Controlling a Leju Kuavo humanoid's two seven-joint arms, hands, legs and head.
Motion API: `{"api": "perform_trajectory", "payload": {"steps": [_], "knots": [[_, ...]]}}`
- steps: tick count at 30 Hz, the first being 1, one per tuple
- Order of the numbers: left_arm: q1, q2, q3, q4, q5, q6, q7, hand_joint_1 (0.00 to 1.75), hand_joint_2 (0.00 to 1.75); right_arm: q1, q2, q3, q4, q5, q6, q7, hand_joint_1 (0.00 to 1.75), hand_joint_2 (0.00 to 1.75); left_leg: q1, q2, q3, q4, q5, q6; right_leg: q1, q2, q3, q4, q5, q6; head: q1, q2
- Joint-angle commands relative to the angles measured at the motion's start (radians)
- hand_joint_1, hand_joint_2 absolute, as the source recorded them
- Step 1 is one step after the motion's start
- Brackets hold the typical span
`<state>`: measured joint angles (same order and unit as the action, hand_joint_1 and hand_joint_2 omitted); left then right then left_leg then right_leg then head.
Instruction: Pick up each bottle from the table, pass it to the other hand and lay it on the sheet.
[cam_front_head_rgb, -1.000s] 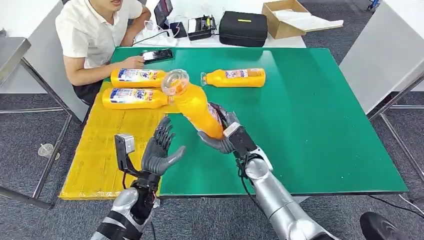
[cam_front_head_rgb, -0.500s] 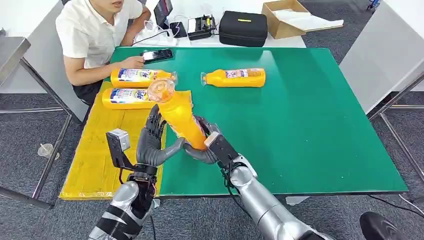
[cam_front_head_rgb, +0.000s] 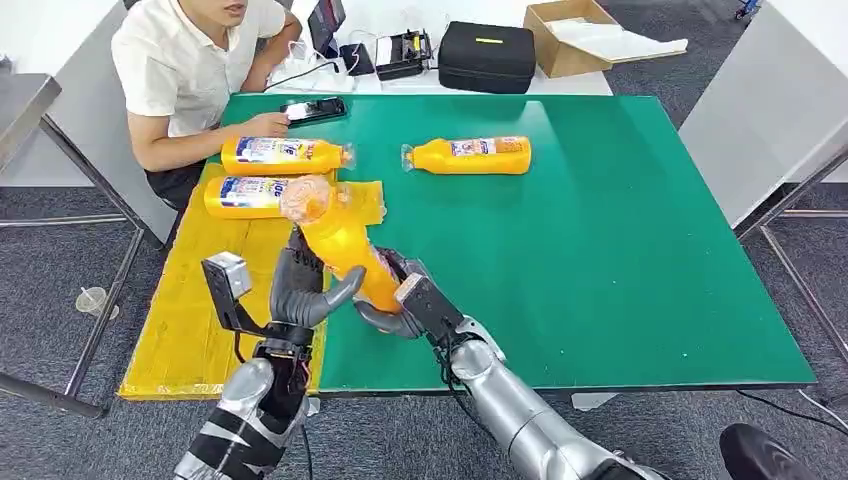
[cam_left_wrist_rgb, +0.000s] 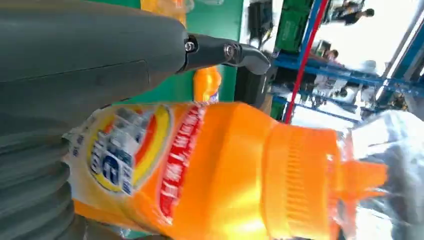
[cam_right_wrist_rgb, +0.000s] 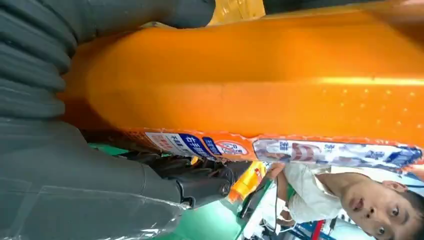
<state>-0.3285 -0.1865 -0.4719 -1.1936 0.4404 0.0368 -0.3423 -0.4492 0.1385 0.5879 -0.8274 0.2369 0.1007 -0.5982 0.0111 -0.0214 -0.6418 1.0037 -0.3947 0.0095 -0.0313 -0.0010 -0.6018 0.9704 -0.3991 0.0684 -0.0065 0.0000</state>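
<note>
Our right hand's fingers clasp the base of the bottle, its long axis tilting up-left above the table edge toward our spread left hand, pressed alongside, grip uncertain.

Bright, even light — wrist views blurred

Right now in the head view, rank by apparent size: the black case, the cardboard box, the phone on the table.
1. Black case and cardboard box look about alike; the box is cut off by the frame edge, so I won't rank them.
2. Phone, clearly smallest.
</note>
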Motion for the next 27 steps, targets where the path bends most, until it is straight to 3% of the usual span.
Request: {"api": "perform_trajectory", "payload": {"steps": [1, 22, 23, 24, 25, 27], "knots": [[-0.048, 0.036, -0.052, 0.06, 0.079, -0.107, 0.074, 0.0, 1.75, -0.044, -0.009, 0.0, 0.092, 0.002, -0.02, -0.019, 1.75, 1.75, 0.001, 0.002, 0.005, 0.0, -0.002, 0.0, 0.002, 0.0, 0.005, 0.0, -0.001, -0.004, 0.0, 0.0], [-0.145, 0.021, -0.077, 0.198, -0.03, -0.064, 0.035, 0.02, 1.75, -0.083, 0.016, 0.092, 0.088, 0.123, -0.089, 0.007, 1.75, 1.75, 0.001, 0.003, 0.004, 0.001, -0.002, 0.0, 0.002, 0.002, 0.004, 0.001, -0.001, -0.004, 0.0, 0.0], [-0.146, 0.018, -0.074, 0.201, -0.045, -0.061, 0.02, 1.52, 1.75, -0.081, 0.016, 0.093, 0.083, 0.119, -0.087, 0.01, 1.71, 1.75, 0.001, 0.003, 0.004, 0.001, -0.002, 0.0, 0.001, 0.001, 0.003, 0.001, -0.001, -0.004, 0.0, 0.0], [-0.142, 0.014, -0.067, 0.197, -0.059, -0.051, 0.006, 1.75, 1.75, -0.078, 0.018, 0.089, 0.083, 0.109, -0.082, 0.015, 1.71, 1.75, 0.001, 0.002, 0.002, 0.0, -0.001, 0.0, 0.001, 0.0, 0.002, 0.0, -0.001, -0.003, 0.0, 0.0], [-0.136, 0.009, -0.064, 0.189, -0.107, -0.008, -0.026, 1.75, 1.75, -0.07, 0.019, 0.086, 0.079, 0.093, -0.07, 0.015, 1.75, 1.75, 0.001, 0.003, 0.004, 0.001, -0.002, 0.0, 0.002, 0.001, 0.004, 0.001, -0.002, -0.004, 0.0, 0.0], [-0.132, -0.001, -0.058, 0.18, -0.155, 0.051, -0.058, 1.75, 1.75, -0.056, 0.024, 0.077, 0.073, 0.065, -0.052, 0.009, 1.64, 1.75, 0.001, 0.002, 0.005, 0.001, -0.003, 0.0, 0.002, 0.0, 0.005, 0.0, -0.002, -0.004, 0.0, 0.0]]}}
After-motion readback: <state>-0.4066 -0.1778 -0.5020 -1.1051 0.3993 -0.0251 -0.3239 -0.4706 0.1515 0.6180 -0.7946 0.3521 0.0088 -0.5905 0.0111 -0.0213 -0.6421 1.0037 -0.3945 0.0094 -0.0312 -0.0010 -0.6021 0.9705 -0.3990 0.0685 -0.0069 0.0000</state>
